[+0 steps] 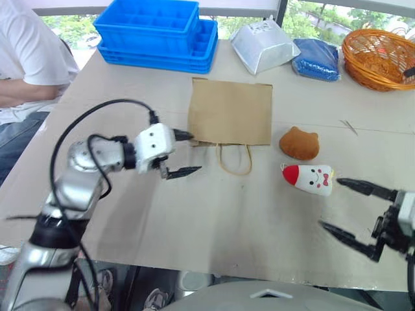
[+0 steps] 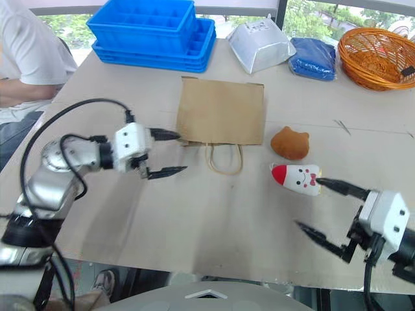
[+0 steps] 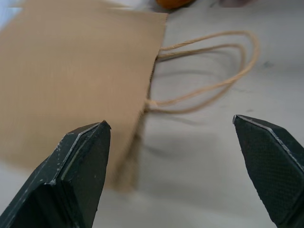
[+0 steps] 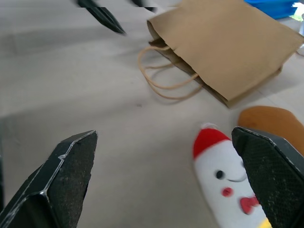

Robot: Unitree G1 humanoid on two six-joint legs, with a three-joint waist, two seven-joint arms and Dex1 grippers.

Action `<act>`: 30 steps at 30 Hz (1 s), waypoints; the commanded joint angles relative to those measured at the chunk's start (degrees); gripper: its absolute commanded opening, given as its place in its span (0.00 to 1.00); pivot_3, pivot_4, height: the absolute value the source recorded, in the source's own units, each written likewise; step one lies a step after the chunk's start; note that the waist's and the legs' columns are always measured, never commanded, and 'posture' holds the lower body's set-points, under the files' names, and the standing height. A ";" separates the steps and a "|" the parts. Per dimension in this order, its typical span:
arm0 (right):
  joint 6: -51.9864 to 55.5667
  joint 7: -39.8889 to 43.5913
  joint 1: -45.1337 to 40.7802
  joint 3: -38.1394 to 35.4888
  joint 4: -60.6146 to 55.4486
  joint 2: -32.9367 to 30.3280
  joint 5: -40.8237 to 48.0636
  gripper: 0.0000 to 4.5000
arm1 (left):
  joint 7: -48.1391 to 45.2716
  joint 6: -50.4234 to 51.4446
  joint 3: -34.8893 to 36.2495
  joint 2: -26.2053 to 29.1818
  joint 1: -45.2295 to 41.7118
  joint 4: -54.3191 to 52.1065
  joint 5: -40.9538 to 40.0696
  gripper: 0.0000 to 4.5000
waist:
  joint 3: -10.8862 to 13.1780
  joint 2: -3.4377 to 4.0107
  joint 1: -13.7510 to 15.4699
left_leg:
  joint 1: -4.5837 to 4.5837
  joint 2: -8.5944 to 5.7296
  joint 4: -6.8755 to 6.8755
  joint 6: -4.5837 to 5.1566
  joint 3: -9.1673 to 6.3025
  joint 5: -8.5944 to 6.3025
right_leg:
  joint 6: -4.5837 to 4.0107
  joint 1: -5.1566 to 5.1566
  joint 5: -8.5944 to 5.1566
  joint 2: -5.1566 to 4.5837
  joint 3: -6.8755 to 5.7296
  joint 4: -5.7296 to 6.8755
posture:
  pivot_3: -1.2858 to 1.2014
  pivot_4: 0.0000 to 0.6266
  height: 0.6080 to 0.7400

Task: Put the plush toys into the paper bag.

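Observation:
The brown paper bag (image 1: 230, 110) lies flat in the middle of the table, its loop handles (image 1: 235, 159) toward me. To its right sits the orange-brown bear-head plush (image 1: 299, 143). Just in front of the bear lies the white plush with a red tip and smiling face (image 1: 310, 178). My left gripper (image 1: 185, 154) hovers open at the bag's near left corner, one finger over the bag's edge. At the right, my right gripper (image 1: 338, 206) stands open, just short of the white plush. The right wrist view has the white plush (image 4: 227, 185) close ahead, near one finger.
Stacked blue crates (image 1: 155, 32) stand at the back left. A silver-white pouch (image 1: 262, 45), a blue pouch (image 1: 316, 59) and an orange wicker basket (image 1: 379, 57) line the back right. A person in a white shirt (image 1: 29, 65) sits at the left edge.

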 commanded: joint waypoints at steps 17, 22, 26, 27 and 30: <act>-10.16 -9.41 10.60 8.59 -5.34 11.00 -12.52 1.00 | -10.80 15.65 -3.50 -9.78 -12.27 9.08 -18.93 0.01 | -0.02 -0.06 -0.78 | -0.01 -0.01 0.12 0.16 -0.16 -0.09 | 0.27 0.06 -0.17 -0.03 -0.06 0.06 | 0.52 0.24 1.00; -4.10 -15.13 2.17 10.99 -4.30 6.06 -19.04 1.00 | 2.12 54.26 10.39 -8.44 -18.85 1.93 -43.68 0.01 | -0.01 -0.07 -1.18 | -0.12 0.08 0.35 0.14 -0.33 -0.07 | 0.33 0.06 -0.20 -0.06 -0.20 0.18 | 0.52 0.24 1.00; -3.08 -13.77 -4.48 11.52 1.30 0.34 -20.45 1.00 | 12.58 67.37 19.71 -9.02 -22.97 2.24 -53.54 0.01 | -0.03 -0.04 -1.40 | 0.03 -0.04 0.40 0.14 -0.52 -0.07 | 0.33 0.30 -0.20 -0.05 -0.31 0.16 | 0.52 0.24 1.00; -2.92 -13.33 -6.12 11.94 3.08 -1.24 -21.14 1.00 | 14.01 68.20 20.49 -8.91 -22.51 0.83 -53.78 0.01 | -0.03 -0.04 -1.49 | 0.04 -0.07 0.40 0.14 -0.55 -0.07 | 0.32 0.31 -0.20 -0.05 -0.30 0.16 | 0.52 0.24 1.00; -2.29 -10.94 -13.05 15.96 9.74 -6.26 -23.38 1.00 | 16.48 67.95 20.72 -9.23 -19.63 -3.67 -53.15 0.01 | -0.04 -0.03 -1.49 | 0.07 -0.15 0.37 0.11 -0.65 -0.05 | 0.32 0.33 -0.20 -0.06 -0.26 0.16 | 0.52 0.24 1.00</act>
